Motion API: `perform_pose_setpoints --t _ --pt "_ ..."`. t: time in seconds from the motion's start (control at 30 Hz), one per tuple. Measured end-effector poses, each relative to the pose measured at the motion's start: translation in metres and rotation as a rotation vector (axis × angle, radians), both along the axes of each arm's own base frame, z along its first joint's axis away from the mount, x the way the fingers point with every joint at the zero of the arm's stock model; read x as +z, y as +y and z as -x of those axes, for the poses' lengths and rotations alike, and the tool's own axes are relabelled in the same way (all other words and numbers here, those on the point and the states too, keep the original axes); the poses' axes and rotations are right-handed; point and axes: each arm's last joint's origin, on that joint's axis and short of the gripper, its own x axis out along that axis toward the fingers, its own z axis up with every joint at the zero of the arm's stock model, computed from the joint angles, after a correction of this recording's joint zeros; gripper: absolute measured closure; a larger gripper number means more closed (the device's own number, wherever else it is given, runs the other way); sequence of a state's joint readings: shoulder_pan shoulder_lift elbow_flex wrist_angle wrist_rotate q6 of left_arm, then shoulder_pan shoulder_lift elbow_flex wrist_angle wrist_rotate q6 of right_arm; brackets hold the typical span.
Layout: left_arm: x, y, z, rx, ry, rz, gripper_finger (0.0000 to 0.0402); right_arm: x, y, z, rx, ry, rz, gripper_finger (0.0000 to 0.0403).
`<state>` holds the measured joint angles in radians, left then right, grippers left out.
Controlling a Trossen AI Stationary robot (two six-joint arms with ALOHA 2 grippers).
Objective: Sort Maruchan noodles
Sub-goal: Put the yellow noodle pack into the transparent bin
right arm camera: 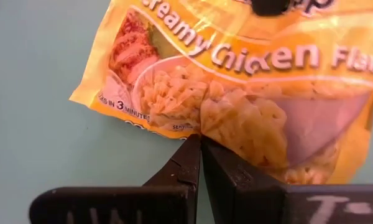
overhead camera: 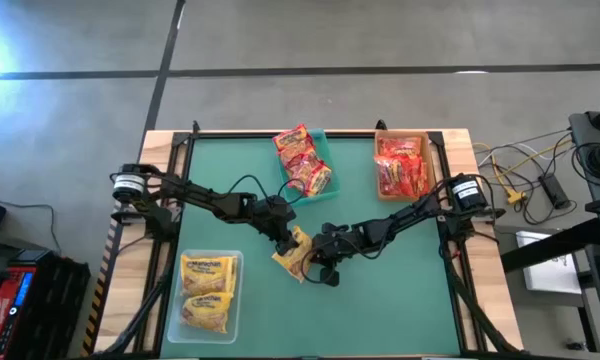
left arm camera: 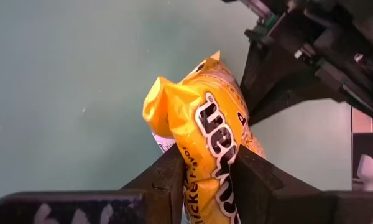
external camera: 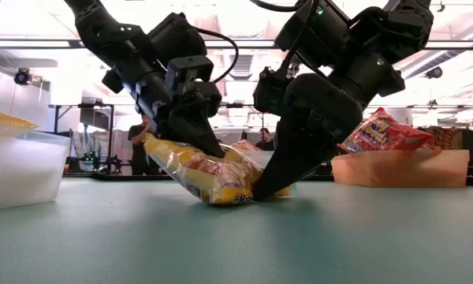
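One yellow Maruchan packet (overhead camera: 293, 250) sits mid-table between both grippers, tilted, with its lower end on the green mat (external camera: 221, 193). My left gripper (left arm camera: 208, 163) comes from the left and is shut on it. My right gripper (right arm camera: 200, 142) comes from the right with its fingers shut, the tips down at the packet's edge by the mat (external camera: 262, 193). More yellow packets lie in the clear bin (overhead camera: 208, 290). Red packets fill the teal bin (overhead camera: 302, 160) and the tan bin (overhead camera: 400, 165). My left gripper pinches the yellow packet's raised upper part (left arm camera: 212, 155) between its two fingers, slanting down from above and the table's left. The packet stands tilted in the hold, with its lower end on the mat (external camera: 221, 193). My right gripper meets the packet's printed bottom edge (right arm camera: 193, 129) with the tips of its shut fingers, slanting down from the table's right. I cannot tell whether the edge seam is caught between them.
The clear bin stands near the table's near-left corner, and the teal and tan bins stand side by side along the far edge. Open green mat (overhead camera: 400, 290) lies near and to the right. Cables and equipment (overhead camera: 540, 180) lie off the table's right side.
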<state>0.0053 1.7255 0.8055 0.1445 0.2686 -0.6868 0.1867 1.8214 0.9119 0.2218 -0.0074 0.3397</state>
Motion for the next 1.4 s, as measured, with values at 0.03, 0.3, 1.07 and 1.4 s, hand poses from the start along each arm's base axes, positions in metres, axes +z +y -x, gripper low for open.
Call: perform_pose_setpoints --t 0.03,0.3,1.07,1.4 --pt "0.001 0.000 0.001 -0.005 0.005 -0.001 0.0318 0.000 0.000 0.000 -0.002 -0.003 0.002 0.0390" --pt "0.013 0.002 0.009 -0.032 0.008 -0.029 0.0322 0.001 -0.001 -0.001 -0.014 -0.006 0.010 0.0390" --pt "0.065 0.005 0.043 -0.008 -0.009 -0.131 0.0325 0.047 -0.013 0.010 -0.030 -0.084 0.228 0.0390" --pt "0.069 0.005 0.057 -0.007 0.026 -0.158 0.0325 0.081 -0.016 0.028 -0.018 -0.095 0.232 0.0390"
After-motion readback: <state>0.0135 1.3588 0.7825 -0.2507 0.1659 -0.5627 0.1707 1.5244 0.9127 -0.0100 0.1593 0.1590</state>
